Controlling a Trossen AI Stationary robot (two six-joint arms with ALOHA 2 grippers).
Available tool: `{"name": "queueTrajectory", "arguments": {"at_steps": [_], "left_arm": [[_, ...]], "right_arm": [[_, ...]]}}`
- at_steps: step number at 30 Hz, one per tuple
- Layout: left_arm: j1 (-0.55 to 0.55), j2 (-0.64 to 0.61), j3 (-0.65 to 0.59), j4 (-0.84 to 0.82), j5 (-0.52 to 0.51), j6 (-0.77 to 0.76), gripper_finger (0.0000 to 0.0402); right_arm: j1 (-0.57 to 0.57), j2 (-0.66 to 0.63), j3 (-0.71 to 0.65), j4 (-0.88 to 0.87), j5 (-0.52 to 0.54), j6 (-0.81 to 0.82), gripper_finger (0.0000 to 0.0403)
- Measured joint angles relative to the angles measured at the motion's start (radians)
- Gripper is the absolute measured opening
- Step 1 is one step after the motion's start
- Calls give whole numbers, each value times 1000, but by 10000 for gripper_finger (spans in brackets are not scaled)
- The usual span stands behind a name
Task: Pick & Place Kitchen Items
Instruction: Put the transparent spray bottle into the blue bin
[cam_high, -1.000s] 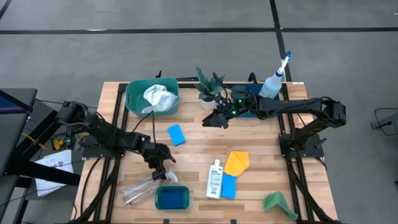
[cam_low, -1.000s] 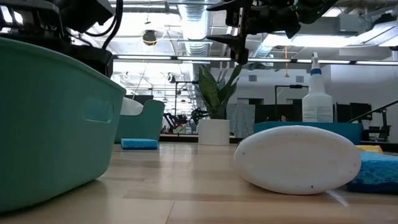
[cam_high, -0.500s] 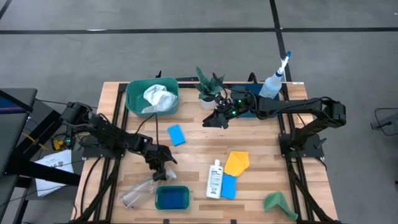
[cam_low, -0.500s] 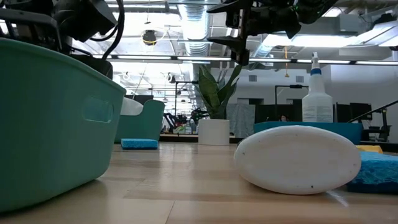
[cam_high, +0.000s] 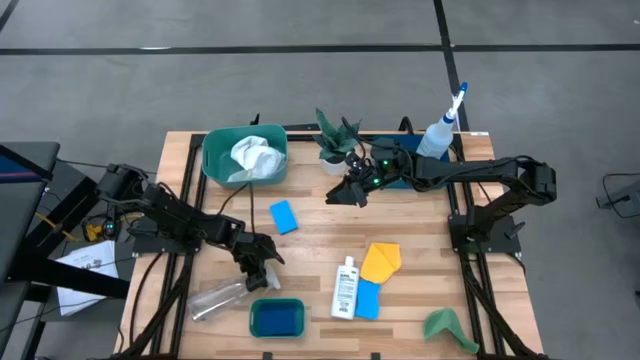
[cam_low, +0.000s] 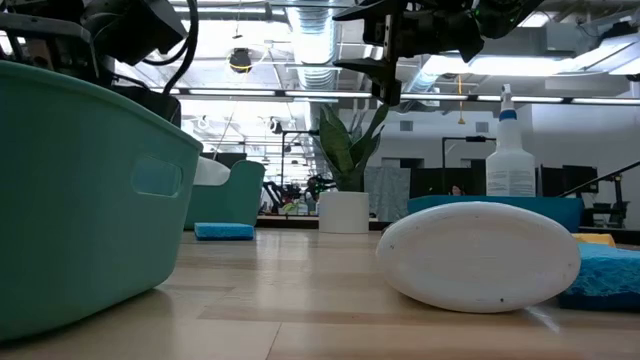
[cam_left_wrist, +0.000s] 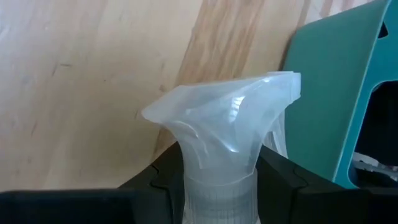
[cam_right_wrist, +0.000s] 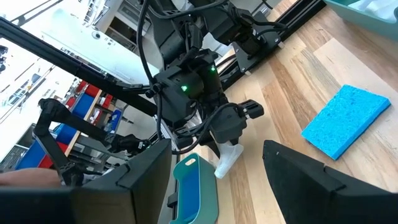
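The clear spray bottle (cam_high: 218, 300) lies on its side near the table's front left. Its spray head (cam_left_wrist: 230, 118) points toward the small green tub (cam_high: 277, 318). My left gripper (cam_high: 258, 272) is shut on it. My right gripper (cam_high: 345, 192) hangs open above the table's far middle, beside the potted plant (cam_high: 335, 135), with nothing between its fingers (cam_right_wrist: 149, 171). A blue sponge (cam_high: 284, 216), a small white bottle (cam_high: 346, 288), a yellow cloth (cam_high: 381, 260) and a green cloth (cam_high: 445, 325) lie loose on the wood. My left gripper pinches the clear spray bottle's neck (cam_left_wrist: 217, 190), just below the spray head, between its two fingers (cam_left_wrist: 165, 183). The fingers slant down from the table's left and lie across the bottle. The bottle's body rests on the table.
A large green tub (cam_high: 212, 160) at the far left holds a white cloth (cam_high: 250, 155). The white spray bottle (cam_high: 440, 128) stands in the dark blue tray (cam_high: 400, 178) at the far right. A second blue sponge (cam_high: 367, 300) lies beside the white bottle.
My left gripper has shut on the clear spray bottle's neck while staying in place. The bottle still lies on the table.
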Motion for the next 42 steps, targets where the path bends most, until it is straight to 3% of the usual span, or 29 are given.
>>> {"name": "queueTrajectory", "arguments": {"at_steps": [5, 10, 20, 25, 33, 42], "left_arm": [[16, -52, 0, 9, -34, -2, 128], [64, -162, 0, 8, -135, 3, 128], [124, -427, 0, 10, -506, 181, 128], [131, -496, 0, 74, -664, 299, 128], [131, -450, 0, 372, -774, 482, 128], [132, -226, 0, 759, -774, 614, 128]], "right_arm": [[0, 0, 0, 1, 0, 0, 244], [0, 0, 0, 14, 0, 3, 244], [2, -10, 0, 39, -1, -2, 244], [2, -10, 0, 119, -1, 0, 244], [2, -10, 0, 170, -1, 18, 244], [3, -10, 0, 308, 0, 58, 244]]}}
